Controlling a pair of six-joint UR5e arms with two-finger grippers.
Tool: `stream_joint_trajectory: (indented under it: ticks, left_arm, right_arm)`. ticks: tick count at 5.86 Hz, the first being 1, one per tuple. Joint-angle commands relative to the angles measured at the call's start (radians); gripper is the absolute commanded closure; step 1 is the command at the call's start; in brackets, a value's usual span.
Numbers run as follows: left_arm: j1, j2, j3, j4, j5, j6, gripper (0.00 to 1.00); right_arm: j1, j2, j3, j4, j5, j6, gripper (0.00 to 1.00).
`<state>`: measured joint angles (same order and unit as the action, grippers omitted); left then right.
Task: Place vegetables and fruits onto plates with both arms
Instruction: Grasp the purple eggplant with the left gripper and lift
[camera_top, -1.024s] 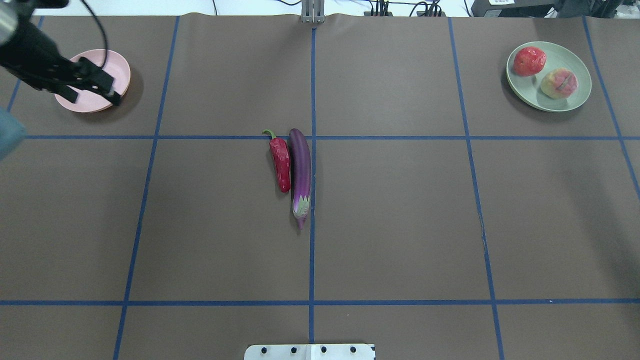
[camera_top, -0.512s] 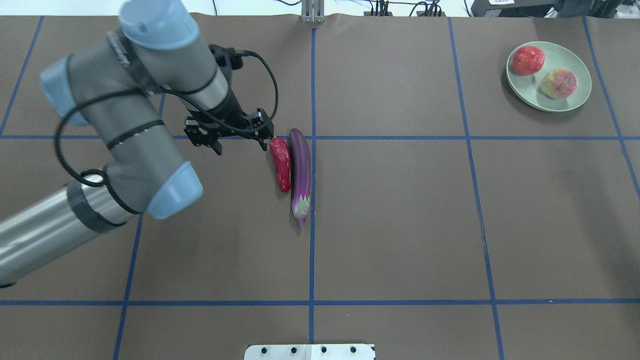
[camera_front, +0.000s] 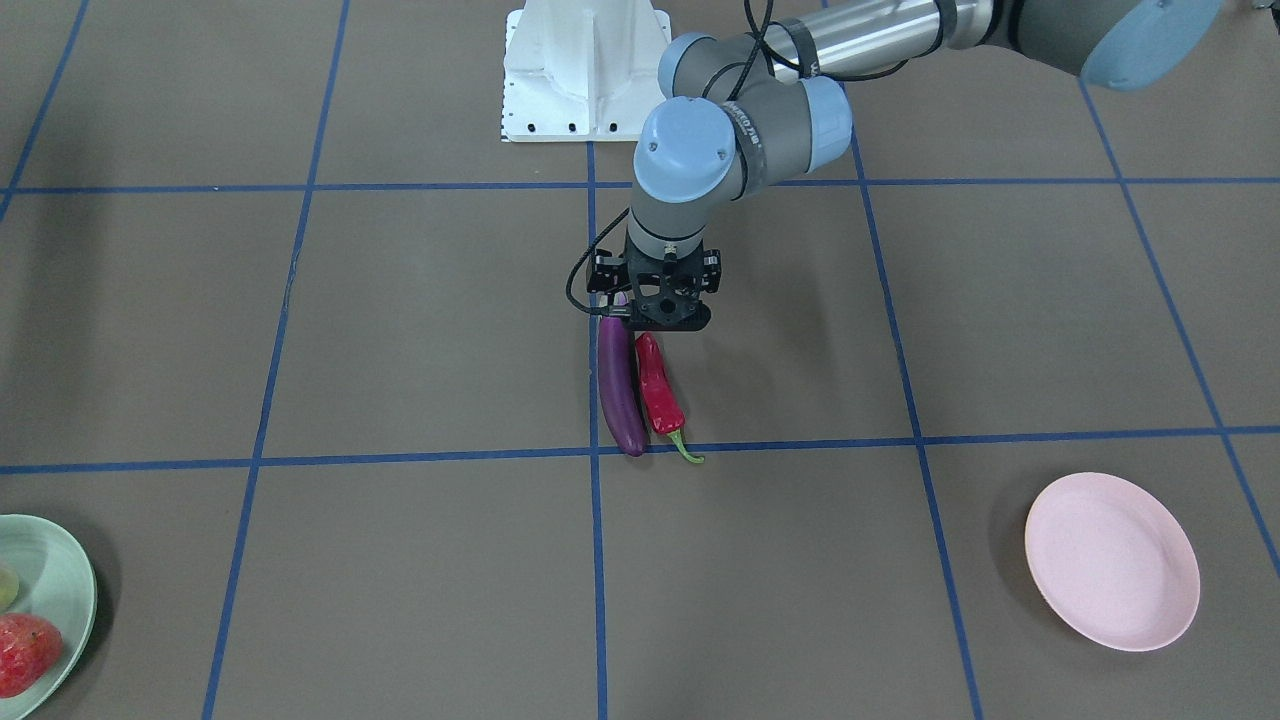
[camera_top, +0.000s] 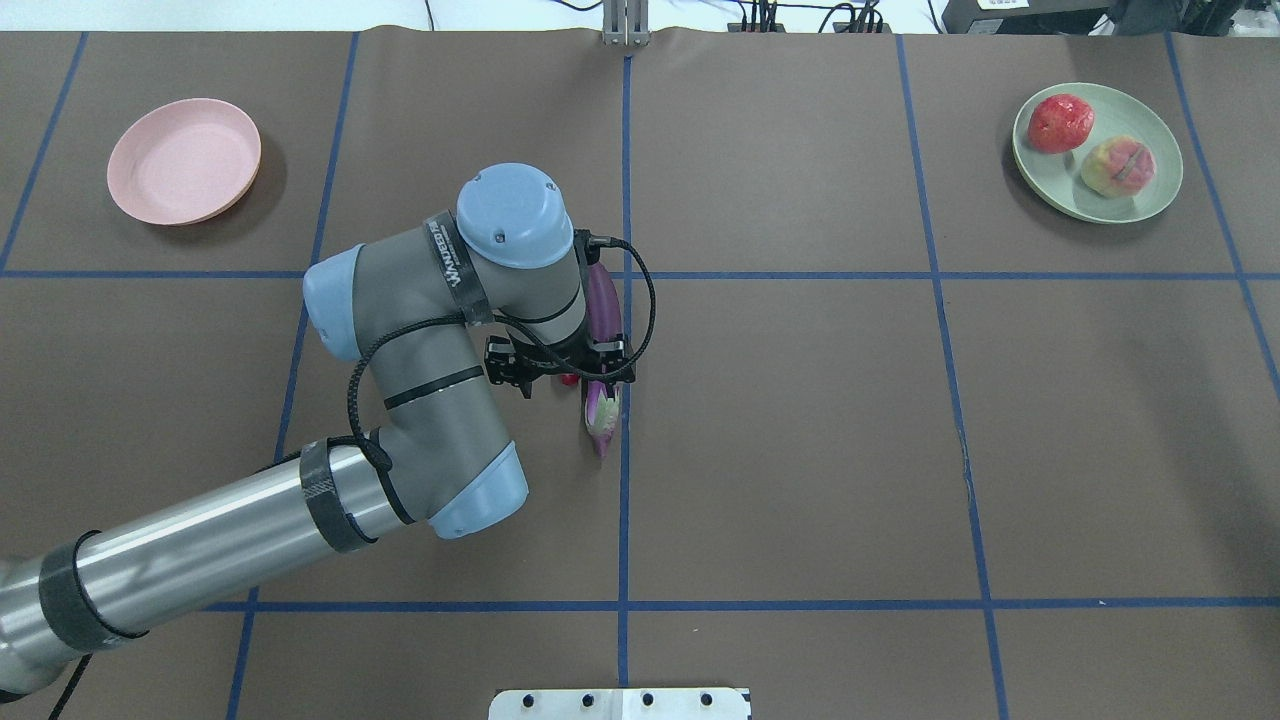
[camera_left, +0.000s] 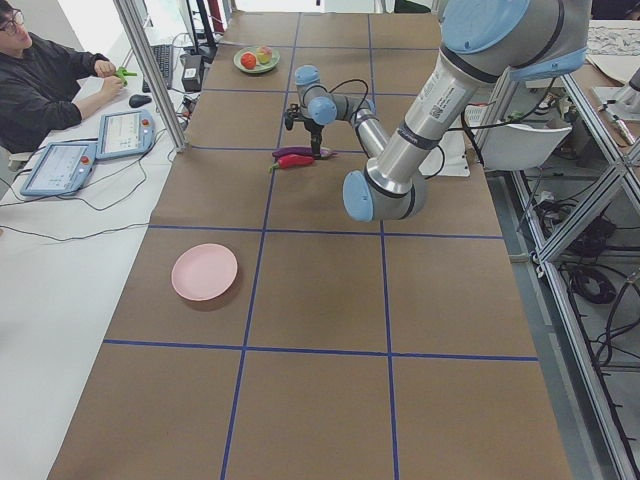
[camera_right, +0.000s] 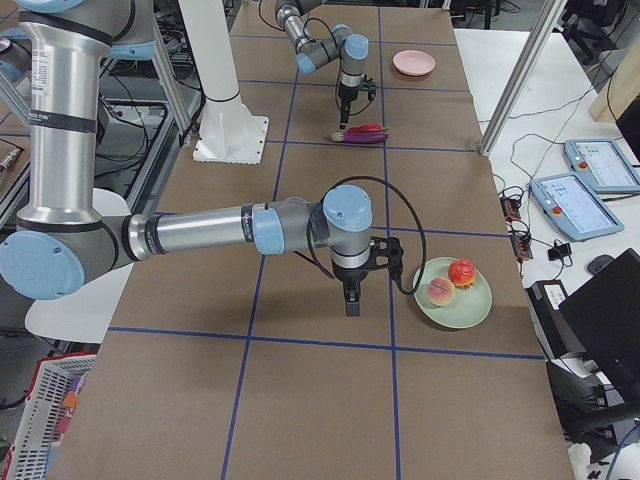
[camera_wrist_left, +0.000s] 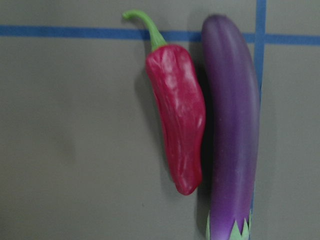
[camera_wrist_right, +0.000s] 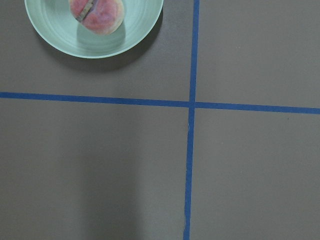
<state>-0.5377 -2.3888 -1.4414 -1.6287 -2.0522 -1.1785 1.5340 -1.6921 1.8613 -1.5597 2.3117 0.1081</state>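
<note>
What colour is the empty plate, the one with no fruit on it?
Pale pink. The plate shows best in the overhead exterior view.

You have open counter (camera_top: 800, 450) beside the chili pepper (camera_wrist_left: 177, 125) toward the pink plate (camera_top: 184, 160) and beyond both its ends; the eggplant (camera_wrist_left: 232, 125) lies tight along its other side, in the way

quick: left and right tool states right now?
Left tool: open, empty, over the wrinkled red chili pepper and slim purple eggplant.
Right tool: open, empty.
</note>
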Motion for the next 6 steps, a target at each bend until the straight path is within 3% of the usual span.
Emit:
stream_joint_trajectory:
  ticks: [1,2,3,4,5,6]
  left_arm:
    - [0.019,-0.048,0.108,-0.074,0.007,-0.059,0.00]
    - [0.018,-0.059,0.108,-0.073,0.007,-0.059,0.09]
    - [0.018,-0.059,0.108,-0.073,0.007,-0.061,0.40]
    - [0.018,-0.059,0.105,-0.069,0.007,-0.062,0.84]
    - [0.015,-0.058,0.101,-0.066,0.009,-0.063,0.99]
    - [-0.004,-0.056,0.087,-0.065,0.013,-0.064,1.00]
  right_arm:
    - [0.000,0.000,0.001,0.000,0.000,-0.001,0.00]
    - [-0.001,0.000,0.001,0.000,0.000,0.001,0.00]
    - [-0.003,0.002,0.001,0.000,0.000,0.004,0.00]
    - [-0.003,0.005,0.001,0.000,0.002,0.004,0.00]
    - [-0.003,0.005,0.001,0.000,0.002,0.004,0.00]
    - [-0.003,0.005,0.003,0.000,0.002,0.004,0.00]
